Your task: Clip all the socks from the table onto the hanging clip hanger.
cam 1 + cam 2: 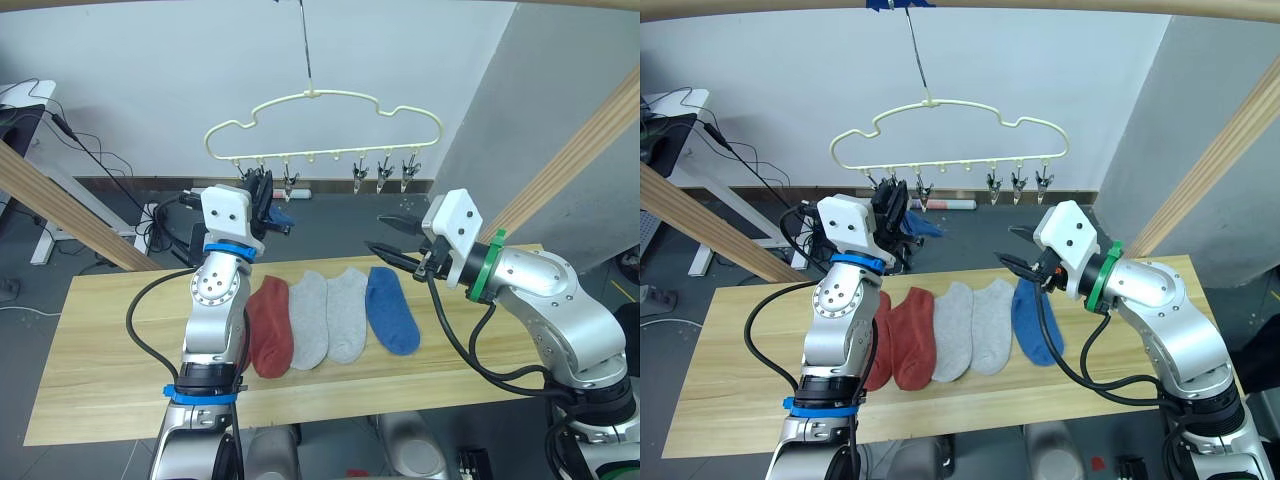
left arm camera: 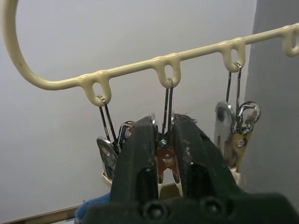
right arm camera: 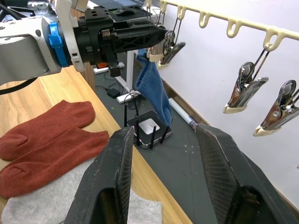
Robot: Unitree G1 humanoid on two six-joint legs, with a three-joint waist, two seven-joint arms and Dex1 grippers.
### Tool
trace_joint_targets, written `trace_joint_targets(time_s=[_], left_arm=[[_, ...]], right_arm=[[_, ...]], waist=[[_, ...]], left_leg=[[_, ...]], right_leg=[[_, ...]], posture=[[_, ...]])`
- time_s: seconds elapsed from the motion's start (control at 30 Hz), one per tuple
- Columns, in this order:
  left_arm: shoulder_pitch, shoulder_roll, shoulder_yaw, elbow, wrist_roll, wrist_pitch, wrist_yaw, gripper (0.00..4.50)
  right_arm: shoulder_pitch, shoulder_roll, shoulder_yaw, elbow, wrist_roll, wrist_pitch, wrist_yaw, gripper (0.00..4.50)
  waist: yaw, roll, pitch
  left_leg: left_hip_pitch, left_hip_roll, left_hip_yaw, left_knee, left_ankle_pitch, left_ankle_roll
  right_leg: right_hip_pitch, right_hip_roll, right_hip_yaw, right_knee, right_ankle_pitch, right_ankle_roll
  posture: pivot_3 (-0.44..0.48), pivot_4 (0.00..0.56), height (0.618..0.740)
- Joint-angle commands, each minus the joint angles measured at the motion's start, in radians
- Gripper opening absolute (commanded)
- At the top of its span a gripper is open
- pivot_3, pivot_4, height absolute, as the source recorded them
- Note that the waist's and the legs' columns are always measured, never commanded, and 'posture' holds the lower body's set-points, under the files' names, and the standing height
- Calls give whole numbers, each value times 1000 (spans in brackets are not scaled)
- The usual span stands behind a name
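One blue sock [image 3: 152,88] up on clip hanger [image 1: 320,125], five on table [image 1: 100,370]. Left gripper [image 2: 161,140] pinching clip [image 2: 166,161], right gripper [image 3: 161,154] part open, empty. Probably release, grab next sock.

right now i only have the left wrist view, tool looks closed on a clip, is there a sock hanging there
Observer: No, a blue sock hangs from the clip just left of the one that the left tool pinches.
Operator: how many left on the table
Observer: Five lie side by side on the table: two red socks, two grey socks, one blue one.
Operator: right tool busy?
Observer: No, the right tool is open and empty, near the table's far edge.
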Motion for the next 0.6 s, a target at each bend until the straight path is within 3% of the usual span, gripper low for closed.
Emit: trace_joint_targets(time_s=[0.03,0.23,0.47,0.6], left_arm=[[-15,6,6,-42,-4,-7,-2,180],[-3,34,4,-66,-2,13,-23,180],[13,69,0,-93,-18,43,-66,180],[18,68,-6,-104,-19,55,-79,180]], right_arm=[[19,-13,-11,-36,11,-23,6,2166],[127,-1,51,92,-114,-68,-78,2166],[179,102,171,382,-294,-243,-193,4500],[140,169,193,582,-360,-353,-240,4500]], waist=[[0,0,0],[0,0,0],[-1,0,0],[-1,0,0]], left_leg=[[0,0,0,0,0,0],[0,0,0,0,0,0],[1,0,1,0,0,0],[1,0,1,0,0,0]], right_leg=[[0,0,0,0,0,0],[0,0,0,0,0,0],[0,0,1,1,0,0],[0,0,1,1,0,0]], posture=[[-268,296,740],[-259,300,740],[-239,304,740],[-220,304,740]])
